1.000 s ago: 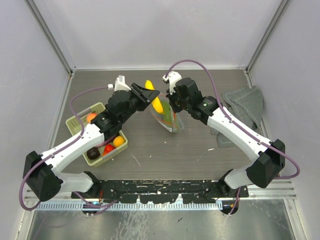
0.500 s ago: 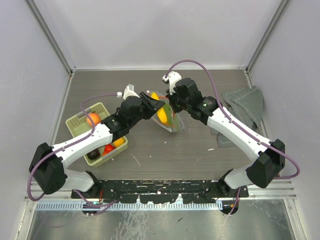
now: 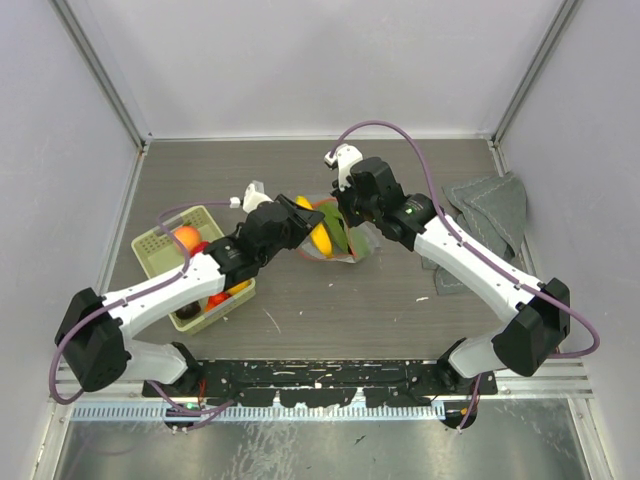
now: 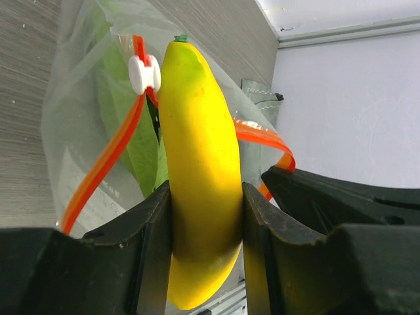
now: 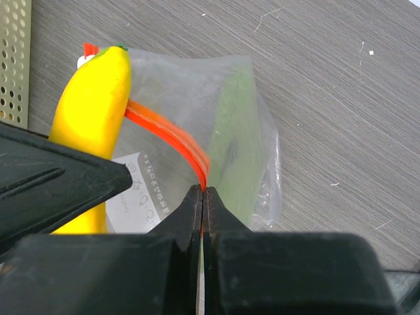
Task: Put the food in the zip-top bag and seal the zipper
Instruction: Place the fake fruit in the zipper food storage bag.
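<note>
The top view looks steeply down from above and behind both arm bases and takes in the whole surface (image 3: 400, 290). The left wrist view sits just behind the left claw (image 4: 205, 197) and looks along its fingers, very close on the banana (image 4: 197, 144) and the zip-top bag (image 4: 72, 131) beyond. The right wrist view looks down past the right claw (image 5: 202, 191), equally close, onto the same banana and bag from the opposite side. The top view shows both at its middle, small.
</note>
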`<action>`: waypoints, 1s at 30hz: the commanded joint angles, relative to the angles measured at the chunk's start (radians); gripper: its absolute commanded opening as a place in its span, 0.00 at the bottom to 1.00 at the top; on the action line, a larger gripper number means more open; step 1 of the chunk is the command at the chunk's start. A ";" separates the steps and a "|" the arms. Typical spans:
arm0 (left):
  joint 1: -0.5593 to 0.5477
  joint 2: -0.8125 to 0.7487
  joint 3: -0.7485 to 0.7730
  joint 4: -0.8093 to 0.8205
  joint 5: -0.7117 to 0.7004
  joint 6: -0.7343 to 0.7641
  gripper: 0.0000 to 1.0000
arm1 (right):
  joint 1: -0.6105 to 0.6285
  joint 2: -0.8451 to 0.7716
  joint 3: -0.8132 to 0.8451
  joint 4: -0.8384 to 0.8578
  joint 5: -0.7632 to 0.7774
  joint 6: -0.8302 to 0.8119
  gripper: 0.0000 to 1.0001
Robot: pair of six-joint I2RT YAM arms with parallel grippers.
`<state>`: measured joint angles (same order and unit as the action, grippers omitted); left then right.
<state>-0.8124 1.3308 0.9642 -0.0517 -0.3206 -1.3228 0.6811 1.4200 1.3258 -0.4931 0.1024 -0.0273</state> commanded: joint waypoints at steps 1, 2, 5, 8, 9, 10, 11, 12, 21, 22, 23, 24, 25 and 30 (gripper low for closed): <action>-0.027 -0.084 -0.001 0.040 -0.069 0.021 0.02 | 0.001 -0.040 0.005 0.072 0.006 0.019 0.00; -0.034 -0.092 0.000 0.048 -0.067 0.033 0.02 | 0.001 -0.036 0.007 0.073 0.007 0.021 0.00; -0.058 -0.105 -0.007 0.070 -0.063 0.045 0.02 | 0.002 -0.028 0.010 0.073 0.008 0.029 0.00; -0.076 -0.107 -0.024 0.109 -0.060 0.049 0.02 | 0.002 -0.026 0.010 0.078 0.011 0.037 0.00; -0.081 -0.107 -0.028 0.120 -0.059 0.052 0.02 | 0.001 -0.026 0.009 0.081 0.011 0.040 0.00; -0.088 -0.107 -0.032 0.134 -0.061 0.060 0.02 | 0.001 -0.026 0.010 0.082 0.012 0.043 0.00; -0.095 -0.107 -0.036 0.151 -0.063 0.075 0.02 | 0.001 -0.026 0.009 0.083 0.013 0.045 0.00; -0.102 -0.107 -0.038 0.161 -0.067 0.085 0.02 | 0.001 -0.027 0.009 0.085 0.013 0.048 0.00; -0.128 -0.093 -0.081 0.173 -0.091 -0.011 0.00 | 0.001 -0.036 0.003 0.096 0.020 0.062 0.00; -0.132 -0.093 -0.083 0.169 -0.101 -0.022 0.00 | 0.001 -0.038 0.001 0.098 0.020 0.064 0.00; -0.136 -0.091 -0.083 0.167 -0.106 -0.026 0.00 | 0.001 -0.040 0.000 0.099 0.021 0.065 0.00; -0.139 -0.090 -0.081 0.167 -0.109 -0.026 0.00 | 0.001 -0.041 -0.002 0.100 0.024 0.067 0.00; -0.141 -0.086 -0.078 0.168 -0.102 -0.020 0.00 | 0.001 -0.041 -0.003 0.101 0.026 0.068 0.00; -0.144 -0.069 -0.062 0.216 -0.036 0.060 0.00 | 0.001 -0.041 -0.005 0.107 0.028 0.070 0.00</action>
<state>-0.9478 1.2537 0.8795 0.0746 -0.3855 -1.3151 0.6811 1.4200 1.3121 -0.4660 0.1123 0.0296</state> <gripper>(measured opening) 0.405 0.031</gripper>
